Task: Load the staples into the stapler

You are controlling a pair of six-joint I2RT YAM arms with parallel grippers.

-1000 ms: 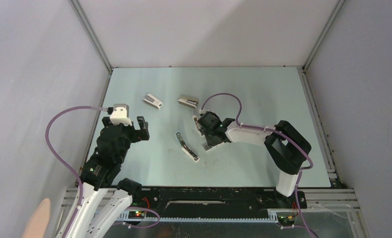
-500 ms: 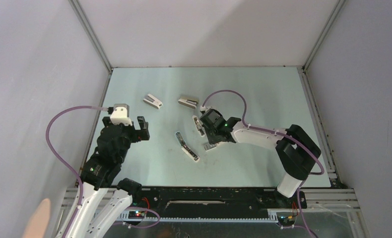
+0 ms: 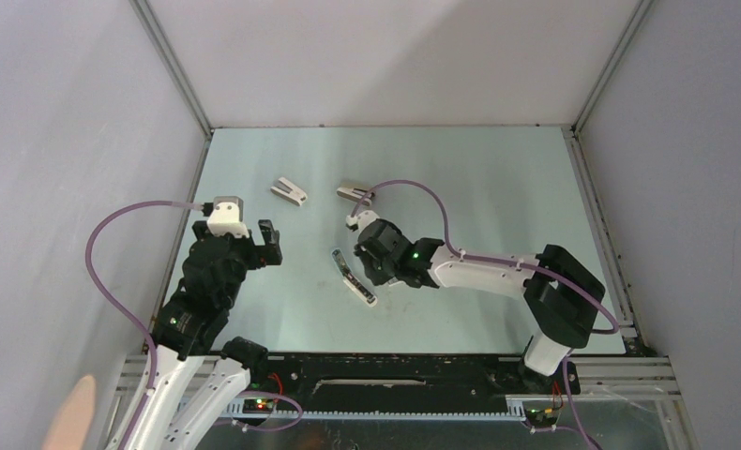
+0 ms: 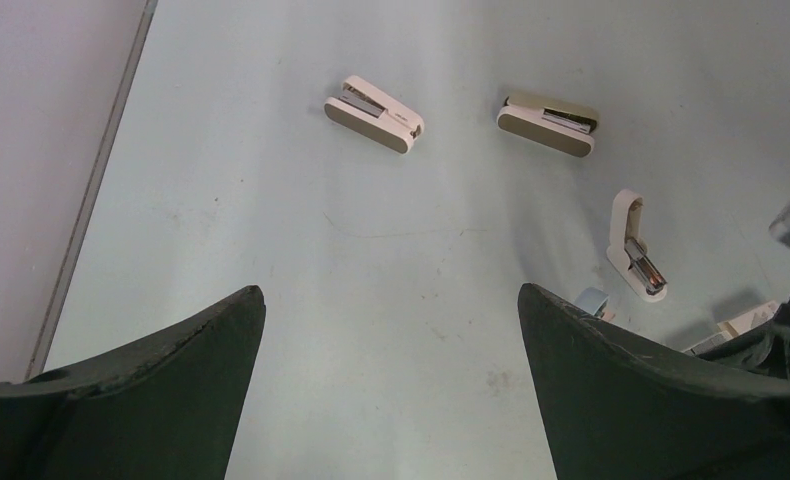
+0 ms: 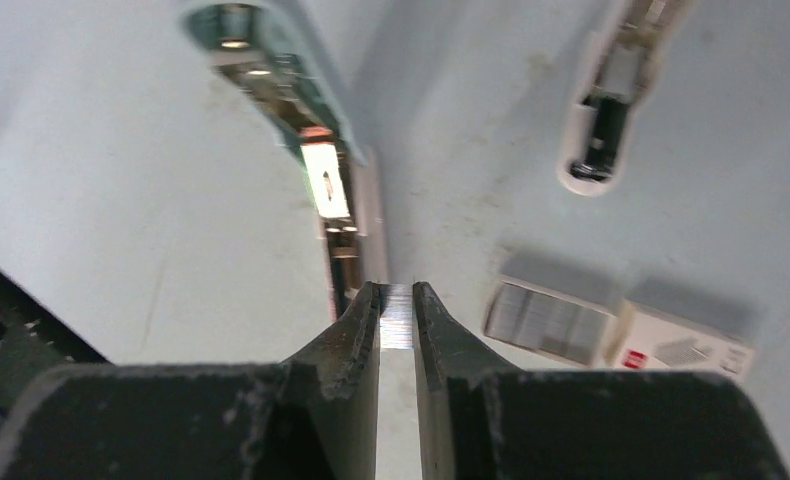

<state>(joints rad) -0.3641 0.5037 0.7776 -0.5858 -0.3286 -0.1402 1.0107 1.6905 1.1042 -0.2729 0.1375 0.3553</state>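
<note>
We judge the job roughly halfway. The staple box (image 5: 611, 335) lies on the surface (image 3: 498, 187) at the lower right of the right wrist view, with its grey tray slid out of the white sleeve. The stapler (image 5: 316, 170) lies open, running from the upper left of that view down toward the centre with its metal channel showing. In the overhead view it sits mid-frame, just left of the right arm's head.

The right pincer (image 5: 396, 300) is clamped on a silvery strip (image 5: 396, 322) of staples. Its tips are right at the lower end of the stapler, but we cannot tell whether the strip touches the channel. The left pincer (image 4: 391, 310) hangs at the left of the overhead view, fingers wide apart and holding nothing, well clear of the work.

So the opening and the picking look done. Still left, as we read it, are three steps:
- seating the strip in the channel
- letting go
- closing the stapler
</note>
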